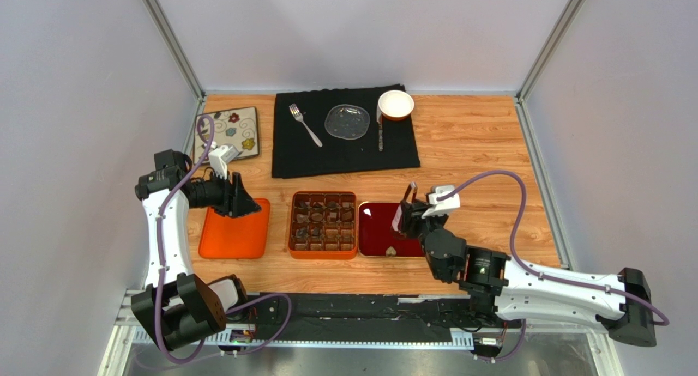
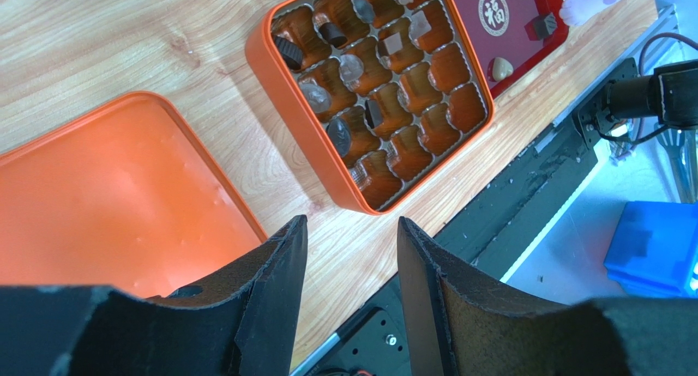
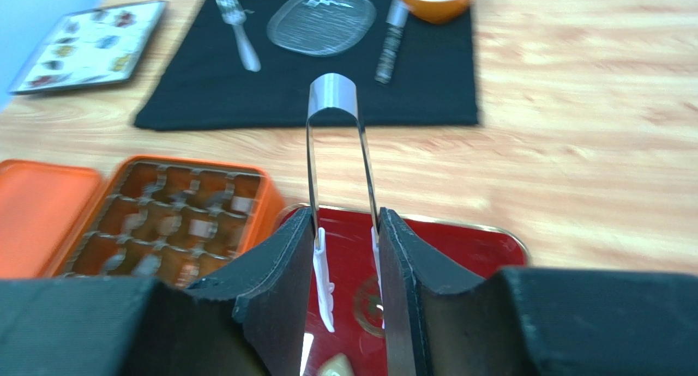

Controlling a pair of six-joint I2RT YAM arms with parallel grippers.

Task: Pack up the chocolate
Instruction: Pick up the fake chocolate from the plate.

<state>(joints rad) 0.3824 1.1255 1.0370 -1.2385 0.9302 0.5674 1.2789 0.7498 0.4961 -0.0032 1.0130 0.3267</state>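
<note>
Now we see the left gripper (image 2: pixel 348 266) hanging over the far edge of the shallow orange plastic lid (image 2: pixel 106 196), its two black fingers parted with nothing between them. Just to the right of that lid sits the orange rectangular box (image 2: pixel 438 127) with a grid of compartments. Most of the small brown bite-size chocolate (image 2: pixel 288 52) lies in those compartments, filling the rows farther from the arms while the nearest row looks bare. Beside the box, on its right, is the glossy red rectangular tray (image 3: pixel 467 245). We count two more pieces on it, a dark square piece (image 2: pixel 541 26) and a lighter brown piece (image 2: pixel 500 67), lying apart from each other. The right gripper (image 3: pixel 348 253) hovers over this tray, clamped on a pair of thin metal tongs (image 3: pixel 333 94) with white tips. Their looped end sticks out past the fingertips. At the far side of the wooden table (image 1: pixel 475 147) we see a black cloth (image 1: pixel 344 155) carrying a metal fork (image 1: pixel 305 124), a clear glass plate (image 1: pixel 346 121) and a white bowl (image 1: pixel 396 105).
</note>
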